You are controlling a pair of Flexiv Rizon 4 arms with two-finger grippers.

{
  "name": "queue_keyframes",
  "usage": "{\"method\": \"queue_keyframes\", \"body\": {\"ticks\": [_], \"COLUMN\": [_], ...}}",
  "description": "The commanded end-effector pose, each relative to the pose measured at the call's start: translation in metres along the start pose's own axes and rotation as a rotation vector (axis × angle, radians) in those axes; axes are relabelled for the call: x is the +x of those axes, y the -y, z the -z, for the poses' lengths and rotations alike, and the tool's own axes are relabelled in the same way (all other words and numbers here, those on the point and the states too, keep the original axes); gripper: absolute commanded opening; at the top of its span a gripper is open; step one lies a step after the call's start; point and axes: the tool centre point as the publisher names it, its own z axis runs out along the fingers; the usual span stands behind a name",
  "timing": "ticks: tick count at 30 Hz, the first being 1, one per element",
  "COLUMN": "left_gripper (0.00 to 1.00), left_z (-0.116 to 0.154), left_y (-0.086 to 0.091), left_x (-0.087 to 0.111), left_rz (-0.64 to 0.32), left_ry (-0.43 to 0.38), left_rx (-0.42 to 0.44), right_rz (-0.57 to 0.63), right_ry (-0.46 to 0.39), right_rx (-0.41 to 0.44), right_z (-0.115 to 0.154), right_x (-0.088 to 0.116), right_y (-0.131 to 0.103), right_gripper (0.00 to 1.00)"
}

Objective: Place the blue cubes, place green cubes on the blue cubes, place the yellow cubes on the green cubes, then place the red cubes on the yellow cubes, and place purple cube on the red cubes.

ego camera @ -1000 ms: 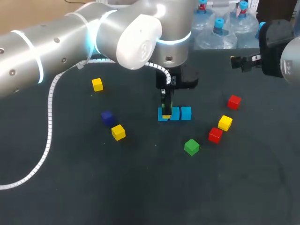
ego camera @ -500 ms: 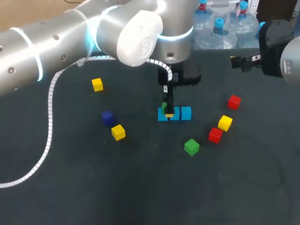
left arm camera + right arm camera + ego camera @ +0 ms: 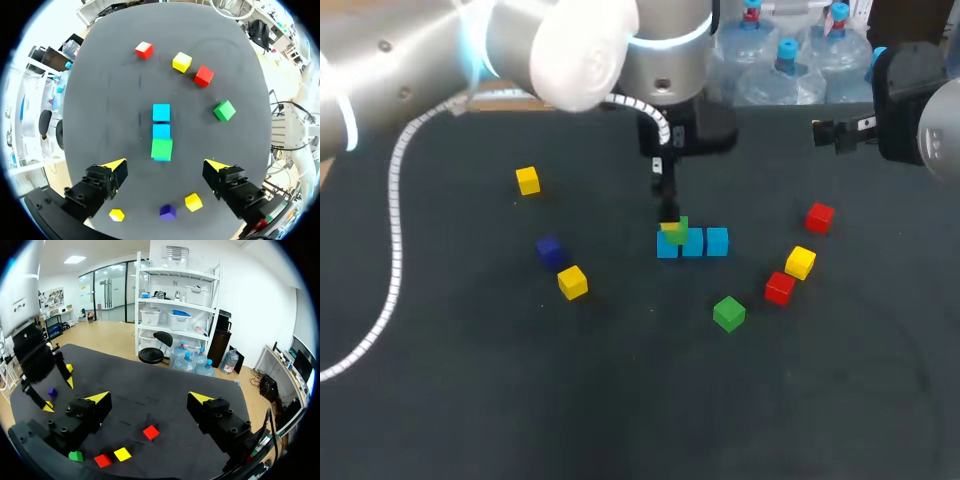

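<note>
Left wrist view alone shows left gripper (image 3: 166, 165) spread with the stacked green cube (image 3: 161, 148) ahead; right gripper (image 3: 150, 399) gapes too.

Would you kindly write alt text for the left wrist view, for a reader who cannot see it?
A green cube sits on the nearest of three blue cubes in a row, just ahead of the open left hand. Red cubes, yellow cubes, another green cube and a purple cube lie scattered on the dark table.
</note>
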Motion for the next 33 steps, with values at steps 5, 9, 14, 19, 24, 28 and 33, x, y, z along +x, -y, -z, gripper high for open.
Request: {"method": "queue_keyframes", "body": {"ticks": [5, 9, 14, 19, 24, 28, 33], "left_gripper": [1.00, 1.00, 1.00, 1.00, 1.00, 1.00, 1.00], "left_z": [0.014, 0.026, 0.043, 0.050, 0.038, 0.038, 0.038], "left_y": [0.016, 0.014, -0.001, -0.015, -0.024, -0.024, -0.025], "left_x": [0.018, 0.032, 0.049, 0.053, 0.050, 0.050, 0.029], "left_rz": [0.012, 0.053, 0.114, 0.108, -0.026, -0.026, 0.002], "left_ry": [-0.022, -0.024, -0.029, -0.033, -0.124, -0.124, 0.044], "left_rx": [-0.043, -0.076, -0.128, -0.114, 0.057, 0.057, 0.068], "right_rz": [-0.001, -0.001, -0.001, -0.001, -0.001, -0.001, -0.001], "right_ry": [0.010, 0.010, 0.010, 0.010, 0.010, 0.010, 0.010], "right_rx": [-0.004, -0.004, -0.004, -0.004, -0.004, -0.004, -0.004], "right_z": [-0.002, -0.002, -0.002, -0.002, -0.002, -0.002, -0.002], "right_x": [0.002, 0.002, 0.002, 0.002, 0.002, 0.002, 0.002], "right_y": [0.000, 0.000, 0.000, 0.000, 0.000, 0.000, 0.000], "right_gripper": [1.00, 1.00, 1.00, 1.00, 1.00, 1.00, 1.00]}}
